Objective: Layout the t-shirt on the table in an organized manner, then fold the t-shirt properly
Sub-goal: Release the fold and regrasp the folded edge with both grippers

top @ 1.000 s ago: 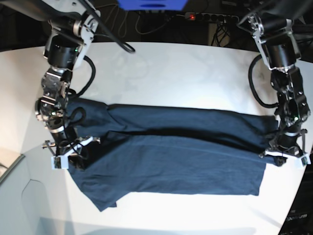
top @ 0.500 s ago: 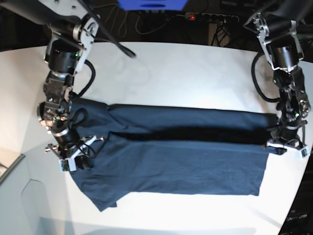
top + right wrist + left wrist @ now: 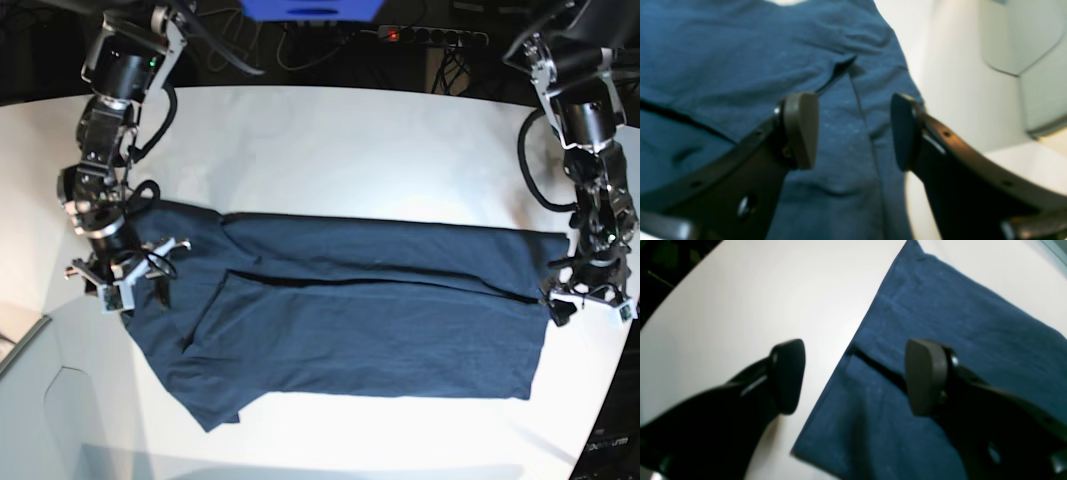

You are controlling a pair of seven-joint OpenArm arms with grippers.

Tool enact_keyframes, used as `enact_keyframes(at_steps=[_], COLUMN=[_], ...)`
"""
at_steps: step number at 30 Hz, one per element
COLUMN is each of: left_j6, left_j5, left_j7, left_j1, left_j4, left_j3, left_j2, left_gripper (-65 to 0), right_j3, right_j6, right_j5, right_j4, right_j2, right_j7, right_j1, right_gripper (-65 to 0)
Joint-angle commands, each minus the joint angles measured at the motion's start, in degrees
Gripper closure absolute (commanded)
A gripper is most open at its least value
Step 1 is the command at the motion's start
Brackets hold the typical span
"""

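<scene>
The dark navy t-shirt [image 3: 370,320] lies spread sideways across the white table [image 3: 350,150], folded lengthwise with a thin seam line along its middle. My left gripper [image 3: 585,303] is open at the shirt's right end. In the left wrist view its fingers [image 3: 788,373] straddle the cloth edge [image 3: 957,316] and grip nothing, one over bare table [image 3: 756,300]. My right gripper [image 3: 133,285] is open over the shirt's left end near the sleeve. The right wrist view shows that gripper [image 3: 851,130] with both pads apart above wrinkled fabric [image 3: 723,50], holding nothing.
A power strip [image 3: 430,35] and cables lie behind the table's far edge, beside a blue object [image 3: 310,8]. A pale grey panel [image 3: 40,400] sits at the lower left, below the table's curved edge. The table's right edge runs close to my left gripper.
Both grippers have opened and let go of the shirt. The lifted fold has dropped flat, closing the dark gap. The right gripper has moved back a little.
</scene>
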Motion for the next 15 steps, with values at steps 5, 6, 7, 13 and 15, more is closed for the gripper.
enact_keyframes(at_steps=[5, 6, 7, 13, 15], left_j6=[-0.17, -0.17, -0.17, -0.17, -0.17], left_j5=[-0.21, -0.21, -0.21, -0.21, -0.21], left_j7=[-1.11, -1.11, -1.11, -1.11, -1.11], left_j1=[4.21, 4.92, 5.53, 5.27, 4.48], left_j4=[2.14, 1.97, 1.97, -3.13, -4.45], left_j3=[-0.29, -0.29, -0.29, -0.29, 0.06], left_j2=[-1.11, -1.11, -1.11, -0.85, -0.76], left_gripper=[-45.6, -45.6, -45.7, -45.7, -45.7], right_j3=[0.20, 0.20, 0.20, 3.72, 5.04], right_j6=[0.23, 0.23, 0.23, 0.23, 0.23], right_j5=[1.10, 1.10, 1.10, 1.10, 1.10], right_j4=[5.53, 5.62, 5.53, 5.36, 5.36], right_j2=[-0.46, -0.46, -0.46, -1.60, -1.60], right_j7=[1.71, 1.71, 1.71, 1.71, 1.71], right_j1=[-5.88, -6.94, -7.73, -9.57, -9.57], right_gripper=[-36.5, -36.5, -36.5, -36.6, -36.6])
